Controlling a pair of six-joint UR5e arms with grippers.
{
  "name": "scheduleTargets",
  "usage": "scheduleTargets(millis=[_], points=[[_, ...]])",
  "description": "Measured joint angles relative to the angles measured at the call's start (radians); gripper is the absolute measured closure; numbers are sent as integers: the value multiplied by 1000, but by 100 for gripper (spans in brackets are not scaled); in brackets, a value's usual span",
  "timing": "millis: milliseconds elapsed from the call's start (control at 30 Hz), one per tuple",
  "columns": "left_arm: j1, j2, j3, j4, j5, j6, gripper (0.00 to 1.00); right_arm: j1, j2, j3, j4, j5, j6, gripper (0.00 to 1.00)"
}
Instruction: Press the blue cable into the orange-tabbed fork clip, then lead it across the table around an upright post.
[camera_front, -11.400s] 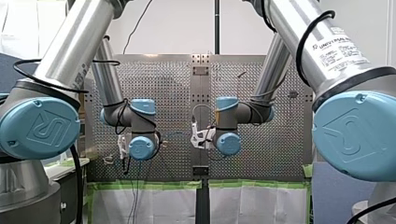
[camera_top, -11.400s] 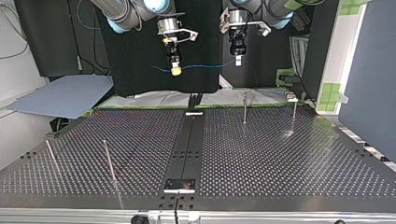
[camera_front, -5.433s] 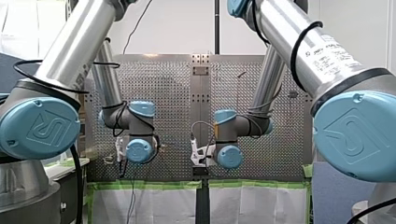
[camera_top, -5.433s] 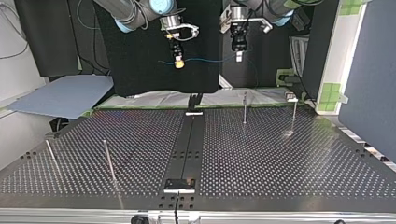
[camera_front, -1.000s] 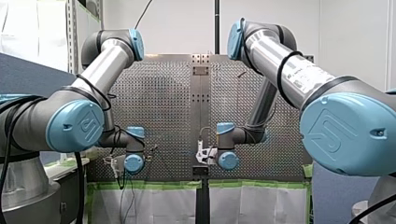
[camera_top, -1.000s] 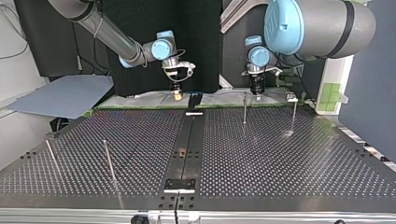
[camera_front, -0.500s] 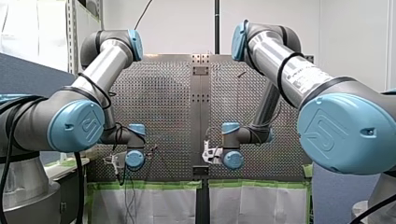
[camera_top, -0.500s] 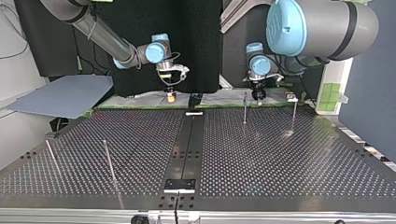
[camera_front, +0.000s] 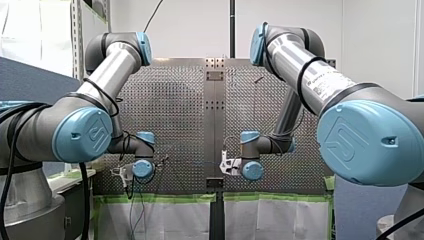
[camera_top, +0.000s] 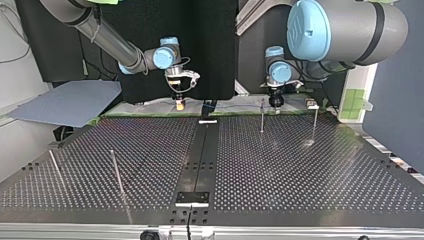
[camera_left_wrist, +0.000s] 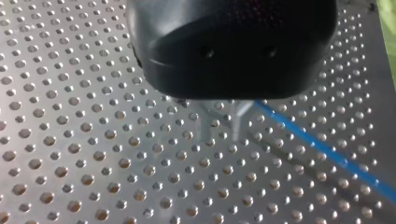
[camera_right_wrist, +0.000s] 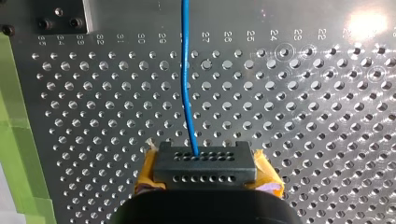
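In the right wrist view my right gripper (camera_right_wrist: 204, 164), with yellow pads (camera_right_wrist: 148, 171), holds a dark block with holes, which the blue cable (camera_right_wrist: 186, 79) runs into. The cable runs straight ahead from it over the perforated plate. In the left wrist view my left gripper (camera_left_wrist: 222, 133) hangs just above the plate. Its two metal fingers (camera_left_wrist: 205, 125) stand apart with nothing between them. The blue cable (camera_left_wrist: 322, 147) hangs above the plate beside one finger and trails away. In the top view my right gripper (camera_top: 179, 104) is at the far edge left of centre and my left gripper (camera_top: 273, 102) right of centre. I cannot make out an orange-tabbed clip.
Two thin upright posts (camera_top: 262, 116) (camera_top: 315, 122) stand close to my left gripper in the top view. Two more posts (camera_top: 116, 172) (camera_top: 55, 167) lean at the near left. A dark rail (camera_top: 200, 160) runs down the table's middle.
My left gripper's fingers have parted and the cable now hangs beside them. My right gripper has slid toward the top view's left, still holding the block with the cable. Both stay low at the far edge.
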Motion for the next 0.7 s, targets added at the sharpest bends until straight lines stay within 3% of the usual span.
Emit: scheduleTargets(millis=[33, 67, 100, 267, 700], points=[[0, 0, 0, -1, 8, -1, 24, 0, 0, 0, 0, 0, 0, 100], [0, 0, 0, -1, 15, -2, 17, 0, 0, 0, 0, 0, 0, 100], [0, 0, 0, -1, 22, -4, 0, 0, 0, 0, 0, -1, 0, 100], [6, 0, 0, -25, 62, -15, 0, 0, 0, 0, 1, -7, 0, 100], [24, 6, -17, -137, 90, -18, 0, 0, 1, 0, 13, -9, 0, 100]])
